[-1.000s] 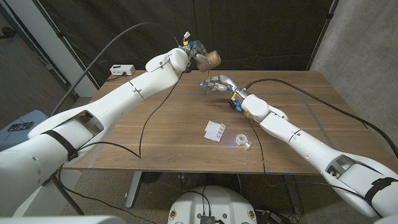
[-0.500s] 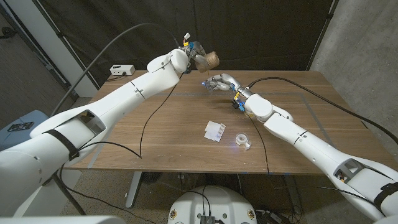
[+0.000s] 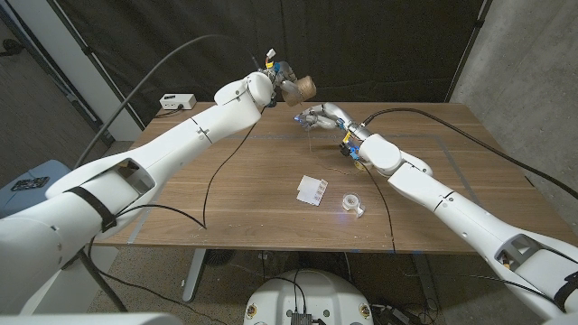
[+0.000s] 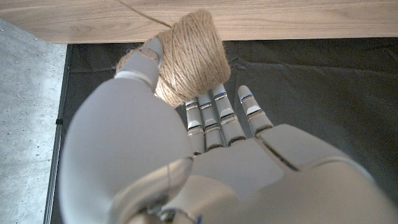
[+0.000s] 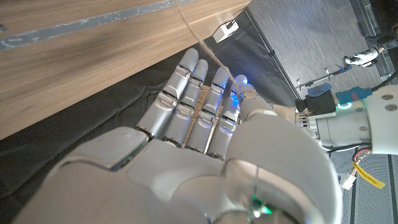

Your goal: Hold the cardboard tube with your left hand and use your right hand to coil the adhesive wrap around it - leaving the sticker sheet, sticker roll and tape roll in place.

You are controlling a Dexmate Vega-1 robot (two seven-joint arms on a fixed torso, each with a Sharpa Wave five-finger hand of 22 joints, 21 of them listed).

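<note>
Up past the tabletop's (image 3: 271,194) far edge, the left hand's (image 3: 287,83) fingers (image 4: 214,109) clasp the twine-wound cardboard tube (image 3: 307,87), steadying it in the air, presumably for winding; just beside it, the right hand's (image 3: 318,118) fingers (image 5: 186,93) hold the strand (image 5: 202,102) between them; sticker sheet (image 3: 312,189) and tape roll (image 3: 351,204) lie close together.

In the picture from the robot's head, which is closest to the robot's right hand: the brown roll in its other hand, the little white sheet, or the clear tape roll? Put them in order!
From the right hand:
1. Brown twine-wound roll, raised just beyond it in the left hand.
2. White sticker sheet, lying mid-table, nearer the robot.
3. Clear tape roll, farthest, just right of the sheet.
</note>
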